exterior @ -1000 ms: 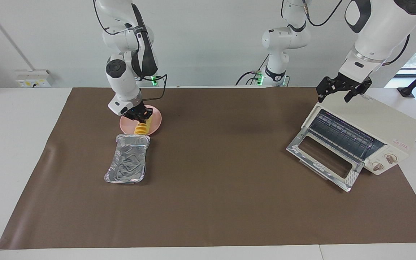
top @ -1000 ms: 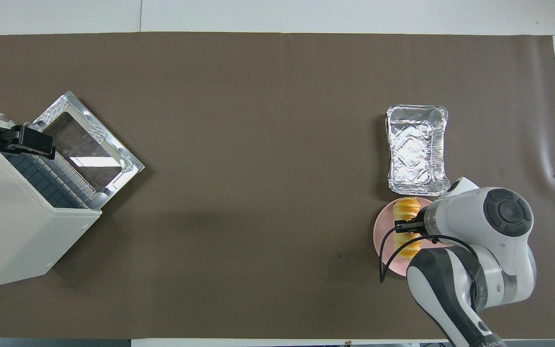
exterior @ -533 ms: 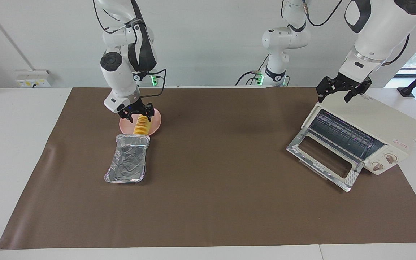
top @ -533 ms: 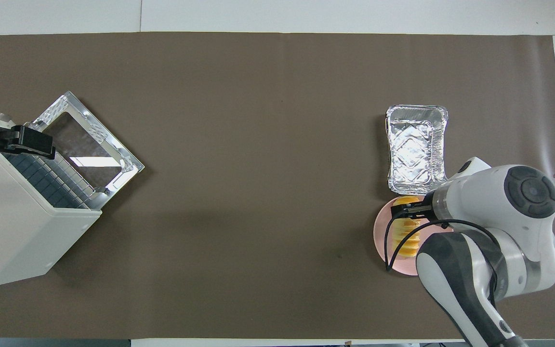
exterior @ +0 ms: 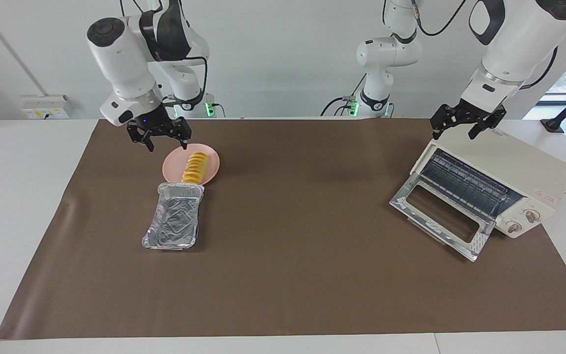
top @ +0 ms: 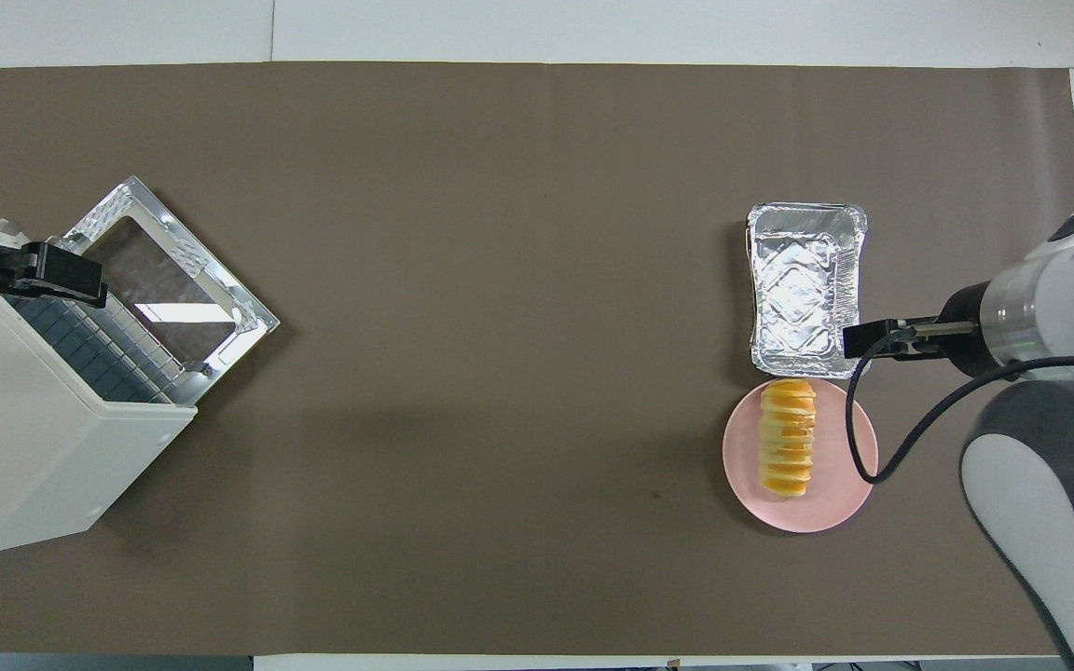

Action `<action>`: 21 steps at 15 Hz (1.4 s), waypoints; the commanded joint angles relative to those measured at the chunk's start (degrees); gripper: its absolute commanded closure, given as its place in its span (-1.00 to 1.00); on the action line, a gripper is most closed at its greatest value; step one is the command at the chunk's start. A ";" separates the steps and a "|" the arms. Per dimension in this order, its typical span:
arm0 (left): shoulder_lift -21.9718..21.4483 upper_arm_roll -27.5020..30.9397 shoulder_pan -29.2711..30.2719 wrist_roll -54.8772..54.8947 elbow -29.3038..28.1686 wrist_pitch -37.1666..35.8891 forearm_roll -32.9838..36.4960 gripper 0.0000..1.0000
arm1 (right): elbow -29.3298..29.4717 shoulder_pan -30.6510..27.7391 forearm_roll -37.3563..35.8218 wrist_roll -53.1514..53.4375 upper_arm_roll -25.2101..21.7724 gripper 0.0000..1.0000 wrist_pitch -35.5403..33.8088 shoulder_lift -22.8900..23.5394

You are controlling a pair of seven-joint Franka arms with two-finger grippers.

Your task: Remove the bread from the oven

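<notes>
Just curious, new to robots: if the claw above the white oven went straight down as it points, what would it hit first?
The left claw would probably meet the oven's open door; depth is unclear. The right claw waits over the mat.

Foil tray (exterior: 174, 222): crinkled, shiny metal. Oven (exterior: 504, 177): smooth cream shell, glass-and-metal door. Mat (exterior: 293, 275): matt brown. Plate (exterior: 212, 164): smooth pink.

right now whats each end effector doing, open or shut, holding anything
Left end effector: open, empty, above the oven.
Right end effector: open, empty, raised beside the pink plate; bread lies on it.
</notes>
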 commanded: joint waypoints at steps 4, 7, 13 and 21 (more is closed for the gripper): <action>-1.08 0.03 0.32 0.81 -0.91 0.45 -0.52 -1.00 | 15.91 -3.17 -2.69 -1.61 0.33 -1.00 -10.35 6.27; -1.08 0.03 0.32 0.81 -0.91 0.45 -0.52 -1.00 | 18.49 -3.35 -5.34 -1.61 0.33 -1.00 -12.47 7.60; -1.08 0.03 0.32 0.81 -0.91 0.45 -0.52 -1.00 | 18.14 -5.63 -5.34 -1.00 0.33 -1.00 -11.60 7.60; -1.08 0.03 0.32 0.81 -0.91 0.45 -0.52 -1.00 | 17.61 -6.60 -5.08 -0.21 0.41 -1.00 -14.32 7.16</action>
